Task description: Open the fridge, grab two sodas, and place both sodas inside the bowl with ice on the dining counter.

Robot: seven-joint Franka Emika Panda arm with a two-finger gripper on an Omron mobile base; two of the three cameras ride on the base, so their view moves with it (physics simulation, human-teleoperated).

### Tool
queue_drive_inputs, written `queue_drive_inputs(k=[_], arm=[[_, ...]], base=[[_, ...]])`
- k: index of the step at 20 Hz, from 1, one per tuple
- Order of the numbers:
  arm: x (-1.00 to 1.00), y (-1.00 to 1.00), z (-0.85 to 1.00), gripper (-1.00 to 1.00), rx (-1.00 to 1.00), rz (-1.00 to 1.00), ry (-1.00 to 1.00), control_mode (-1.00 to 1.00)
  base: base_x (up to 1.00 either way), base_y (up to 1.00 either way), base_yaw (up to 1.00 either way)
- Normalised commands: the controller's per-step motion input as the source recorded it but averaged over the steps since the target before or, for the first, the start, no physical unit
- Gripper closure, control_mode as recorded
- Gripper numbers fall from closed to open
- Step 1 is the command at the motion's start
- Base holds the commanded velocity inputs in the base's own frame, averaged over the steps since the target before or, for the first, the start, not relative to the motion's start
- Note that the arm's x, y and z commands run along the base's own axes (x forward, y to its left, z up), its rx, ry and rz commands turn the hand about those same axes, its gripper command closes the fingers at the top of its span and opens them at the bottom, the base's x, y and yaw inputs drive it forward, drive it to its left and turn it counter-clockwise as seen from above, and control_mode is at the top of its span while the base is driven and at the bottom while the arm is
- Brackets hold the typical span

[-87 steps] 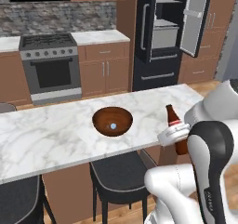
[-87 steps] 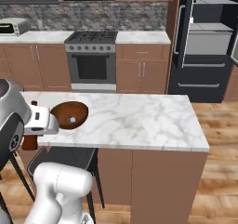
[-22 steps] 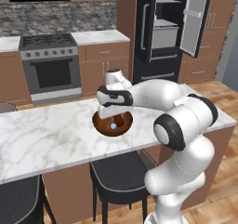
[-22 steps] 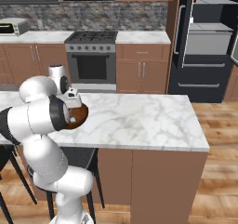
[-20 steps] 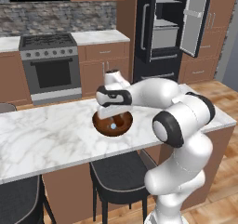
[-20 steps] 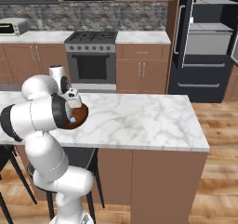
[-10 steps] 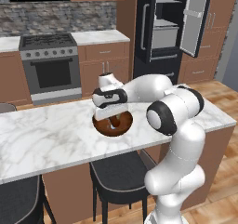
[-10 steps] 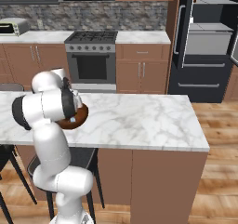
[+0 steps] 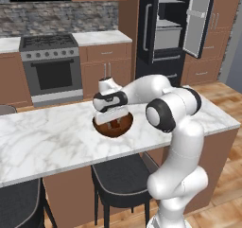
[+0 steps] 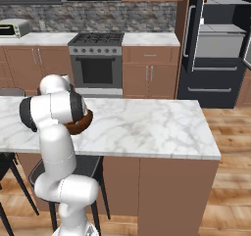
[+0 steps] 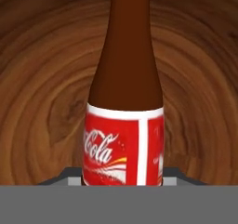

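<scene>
- Left base view, left part: a grey stove (image 9: 49,61) stands against the far wall; the long white grey-veined marble worktop (image 9: 42,137) crosses the frame.
- Centre: the round dark brown wooden bowl (image 9: 112,127) sits on that worktop, and the white arm's gripper (image 9: 112,120) reaches down into it.
- Hand view, centre: a dark brown glass soda bottle with a red label (image 11: 124,125) stands out from the jaws, which are clenched on it, over the bowl's reddish-brown inside.
- Upper right of the left base view: the tall black fridge (image 9: 172,28) stands with a door swung wide.
</scene>
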Motion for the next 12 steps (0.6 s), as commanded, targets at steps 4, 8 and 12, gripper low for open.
queue_drive_inputs(k=[4,8,12], arm=[[0.05,0.0,-0.18,1.0,0.0,0.0,0.0,-1.0],[-0.2,-0.08,-0.04,1.0,0.0,0.0,-0.05,-1.0],[-0.38,-0.18,-0.01,1.0,0.0,0.0,-0.1,-1.0]], base=[[0.0,0.0,0.0],[0.0,0.0,0.0],[0.0,0.0,0.0]])
